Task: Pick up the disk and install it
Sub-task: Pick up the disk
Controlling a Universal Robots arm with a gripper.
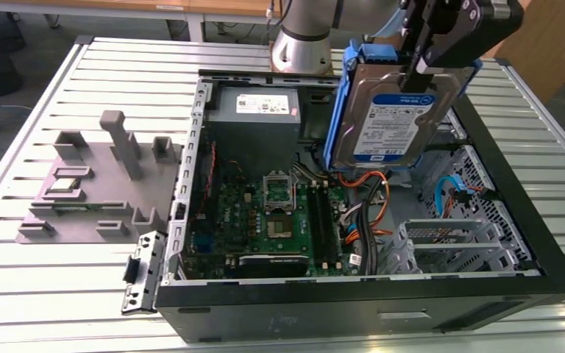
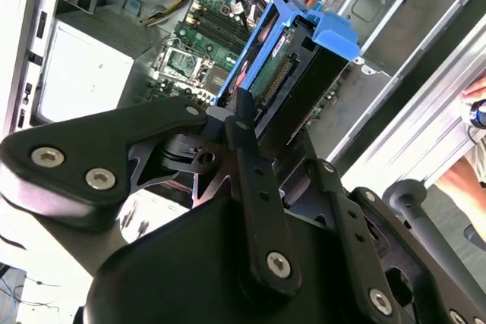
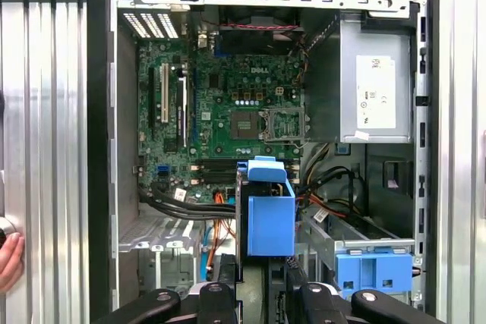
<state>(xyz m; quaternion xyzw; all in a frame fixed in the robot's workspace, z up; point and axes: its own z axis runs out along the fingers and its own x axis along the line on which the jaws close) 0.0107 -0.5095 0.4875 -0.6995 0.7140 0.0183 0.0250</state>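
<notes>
I have the black metal gripper (image 1: 422, 70) clenched on the flat silver hard disk (image 1: 396, 118) in its blue plastic carrier. It hangs edge-down above the open black steel tower case (image 1: 361, 312), clear of the walls, over the cables beside the perforated drive cage (image 1: 459, 243).

Robotics workshop or lab: an open desktop computer case (image 1: 361, 312) lies on a slatted aluminium table (image 1: 67, 294) below the claw (image 1: 415, 77). A grey parts fixture (image 1: 96, 198) stands well apart from the claw, the robot arm's base (image 1: 307, 44) just beyond the case.
</notes>
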